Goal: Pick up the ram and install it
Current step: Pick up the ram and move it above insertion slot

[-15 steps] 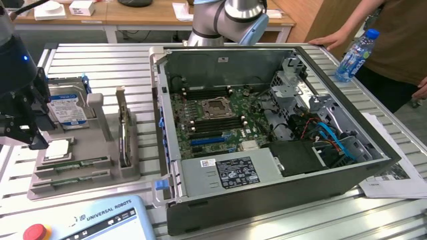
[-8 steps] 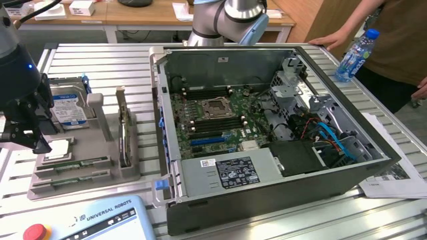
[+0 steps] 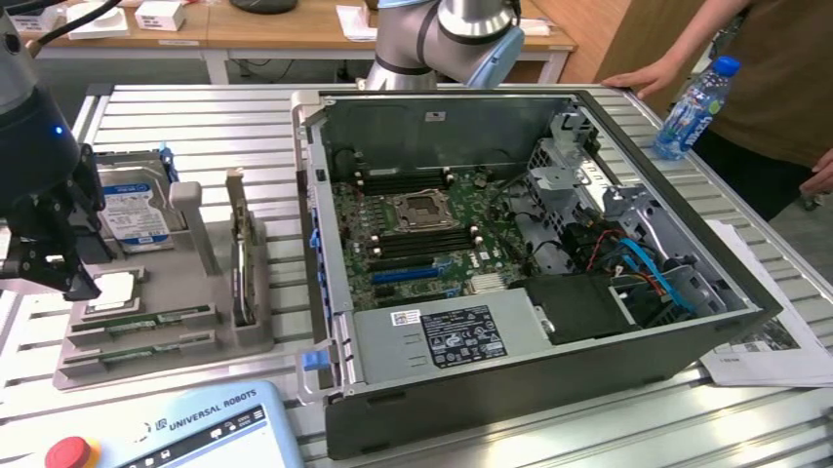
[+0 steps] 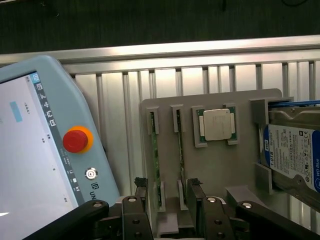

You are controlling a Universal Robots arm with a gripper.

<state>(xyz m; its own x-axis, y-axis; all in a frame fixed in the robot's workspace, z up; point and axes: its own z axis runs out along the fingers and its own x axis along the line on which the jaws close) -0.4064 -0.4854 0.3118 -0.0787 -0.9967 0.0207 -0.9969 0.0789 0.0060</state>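
The black gripper (image 3: 53,275) (image 4: 166,191) hangs over one end of the grey moulded holder tray (image 4: 220,167), jaws spread wide and holding nothing. Two long, thin green ram sticks (image 4: 155,155) (image 3: 146,320) sit edge-up in the tray's narrow slots, beside the square silver processor chip (image 4: 217,124) seated in the same tray.

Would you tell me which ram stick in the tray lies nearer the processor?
The ram stick beside the processor; the other stick lies nearer the teach pendant.
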